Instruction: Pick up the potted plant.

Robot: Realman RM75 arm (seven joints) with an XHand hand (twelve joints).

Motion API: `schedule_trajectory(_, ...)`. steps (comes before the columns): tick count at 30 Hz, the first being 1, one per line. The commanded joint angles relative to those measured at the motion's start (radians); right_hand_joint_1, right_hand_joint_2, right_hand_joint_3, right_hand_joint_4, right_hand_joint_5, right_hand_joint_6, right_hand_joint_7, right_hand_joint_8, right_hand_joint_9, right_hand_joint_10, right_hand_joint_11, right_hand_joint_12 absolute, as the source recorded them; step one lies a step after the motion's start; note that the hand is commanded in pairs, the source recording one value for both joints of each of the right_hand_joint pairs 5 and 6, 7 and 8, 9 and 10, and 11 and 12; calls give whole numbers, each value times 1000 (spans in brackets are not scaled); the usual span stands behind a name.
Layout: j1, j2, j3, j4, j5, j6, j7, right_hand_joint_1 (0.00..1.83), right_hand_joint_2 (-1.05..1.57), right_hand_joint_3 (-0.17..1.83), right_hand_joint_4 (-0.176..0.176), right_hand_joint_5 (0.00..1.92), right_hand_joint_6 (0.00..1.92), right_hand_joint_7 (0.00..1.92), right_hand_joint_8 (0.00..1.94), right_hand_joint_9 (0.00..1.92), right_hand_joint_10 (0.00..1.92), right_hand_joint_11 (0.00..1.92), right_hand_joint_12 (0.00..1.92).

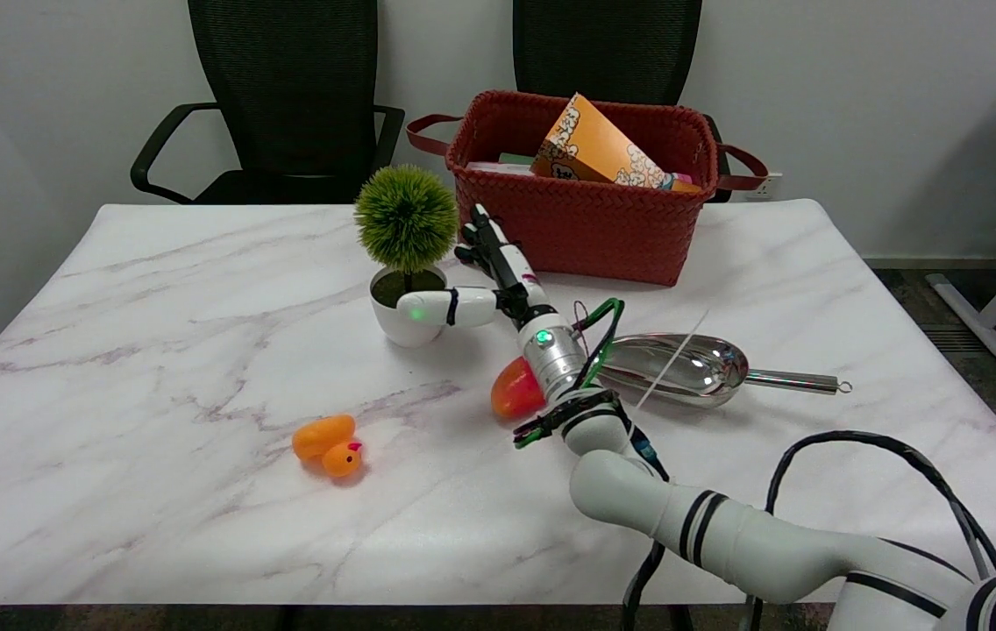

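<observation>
The potted plant (pixel 406 254), a round green tuft on a thin stem in a small white pot, stands on the marble table (pixel 156 350) just left of the red basket. My right hand (pixel 485 280) is at the pot's right side with fingers spread. Its white thumb (pixel 445 308) lies across the front of the pot's rim, while the other fingers (pixel 494 250) point up behind and to the right of the plant. Nothing is lifted; the pot sits upright on the table.
A red woven basket (pixel 586 219) with an orange box stands behind the hand. An orange-red mango (pixel 515 394) lies partly under my forearm, a metal scoop (pixel 691 368) to its right, and an orange toy duck (pixel 329 445) at front left. Two black chairs stand behind the table.
</observation>
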Motion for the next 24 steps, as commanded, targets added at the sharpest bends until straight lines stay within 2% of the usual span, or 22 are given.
schedule_trajectory(1,91,-49,-6,-142,-3,-81,59,953,-5,87,0,0,0,163,163,304,304,0,0)
schedule_trajectory(8,120,-64,-22,-188,-3,-91,54,992,-49,68,0,0,0,152,152,285,285,0,0)
schedule_trajectory(14,134,-83,-28,-228,-3,-93,58,1079,7,-61,0,0,0,156,156,275,275,0,0)
schedule_trajectory(24,150,-121,-26,-303,4,-87,59,1123,93,44,0,0,0,139,139,262,262,0,0)
